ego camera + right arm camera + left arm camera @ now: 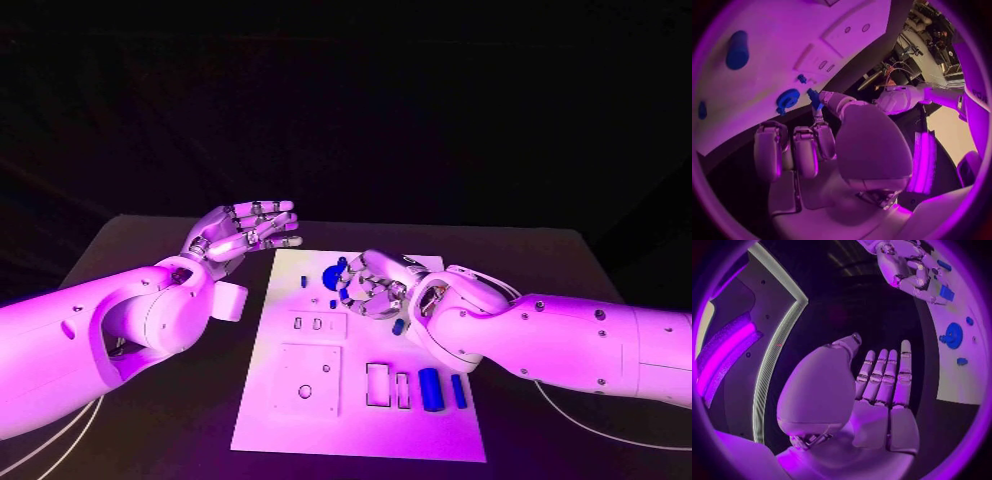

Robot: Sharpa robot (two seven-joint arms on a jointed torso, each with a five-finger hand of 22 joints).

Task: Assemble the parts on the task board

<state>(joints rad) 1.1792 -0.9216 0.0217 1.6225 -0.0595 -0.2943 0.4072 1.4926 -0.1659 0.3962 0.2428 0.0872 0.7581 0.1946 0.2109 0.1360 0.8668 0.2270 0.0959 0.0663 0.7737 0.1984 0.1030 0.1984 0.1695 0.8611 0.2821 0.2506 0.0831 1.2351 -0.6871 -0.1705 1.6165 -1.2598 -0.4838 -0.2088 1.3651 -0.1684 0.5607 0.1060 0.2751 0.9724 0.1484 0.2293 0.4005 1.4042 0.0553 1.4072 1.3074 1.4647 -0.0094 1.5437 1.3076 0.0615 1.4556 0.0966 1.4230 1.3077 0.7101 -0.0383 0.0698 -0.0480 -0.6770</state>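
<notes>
The white task board (361,430) lies along the middle of the table. A round blue part (336,272) stands near its far end. My right hand (378,285) hovers just right of that part. In the right wrist view, my right hand (817,150) pinches a small blue part (814,98) between thumb and a fingertip, close to the round blue part (787,98). My left hand (245,232) is raised off the board's far left corner, holding nothing. Its fingers (882,375) lie straight and apart.
A blue cylinder (430,383) and a blue bar (459,390) lie at the board's near right, beside rectangular slots (378,385). A square plate (310,378) sits at the near left. Another small blue piece (400,325) lies under my right wrist. Black table (130,250) surrounds the board.
</notes>
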